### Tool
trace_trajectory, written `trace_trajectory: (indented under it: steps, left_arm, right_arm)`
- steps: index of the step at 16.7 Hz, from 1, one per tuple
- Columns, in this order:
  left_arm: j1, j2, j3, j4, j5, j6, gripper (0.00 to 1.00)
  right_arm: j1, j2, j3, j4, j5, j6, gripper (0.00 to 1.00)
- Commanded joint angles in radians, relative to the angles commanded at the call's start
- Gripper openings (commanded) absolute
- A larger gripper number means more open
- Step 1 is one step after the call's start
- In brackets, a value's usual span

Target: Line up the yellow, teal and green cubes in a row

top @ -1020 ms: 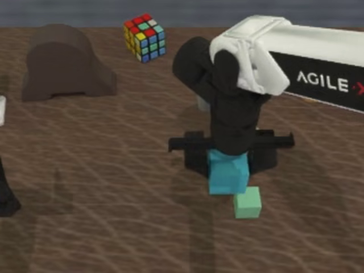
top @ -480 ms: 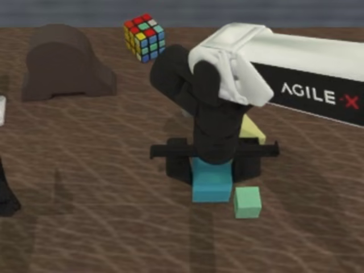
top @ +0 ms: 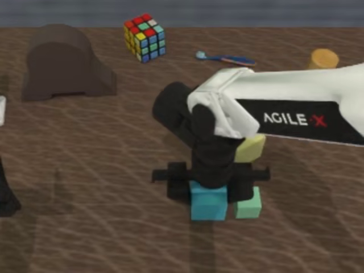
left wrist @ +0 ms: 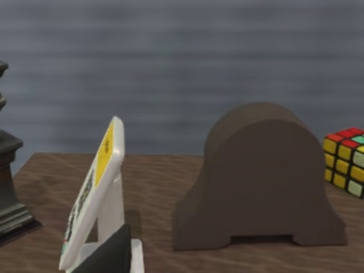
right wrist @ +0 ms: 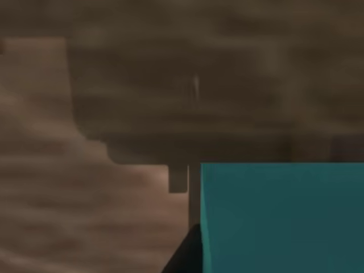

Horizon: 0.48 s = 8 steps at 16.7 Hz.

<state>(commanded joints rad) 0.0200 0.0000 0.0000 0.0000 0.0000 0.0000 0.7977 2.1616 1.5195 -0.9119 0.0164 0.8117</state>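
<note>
- Three plain matte cubes belong in the row, and two of them already sit side by side near the table's front edge: the medium teal-blue matte cube with the small mint-green matte cube just to its right, close enough that I cannot tell whether they touch.
- Over the teal cube hangs the right gripper, its black fingers closed on the cube's sides; the right wrist view shows the teal face filling the lower corner with wood-grain table beyond.
- Whether the teal cube is resting on the brown wood-grain table or a little above it cannot be told from above.
- Behind the pair, partly hidden under the white AgileX forearm, lies the large pale-yellow matte cube, out of the line.
- Judging by this, roughly two-thirds is done: release the teal cube, then bring the yellow one into the row.
- Parked at the far left edge, the left arm is idle; its claw's state cannot be told.
- Clutter at the back: a multicoloured puzzle cube, a dark brown arched block, and an orange-yellow cylinder.
</note>
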Motion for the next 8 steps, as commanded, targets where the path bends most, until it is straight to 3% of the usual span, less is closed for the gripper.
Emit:
trace_trajectory:
  steps: [4,8]
  left_arm:
    - [0.0,0.0,0.0,0.0,0.0,0.0,1.0]
    - [0.0,0.0,0.0,0.0,0.0,0.0,1.0]
  right_arm:
    - [0.001,0.005,-0.009,0.011,0.0,0.0,0.0]
    - [0.001,0.005,-0.009,0.011,0.0,0.0,0.3]
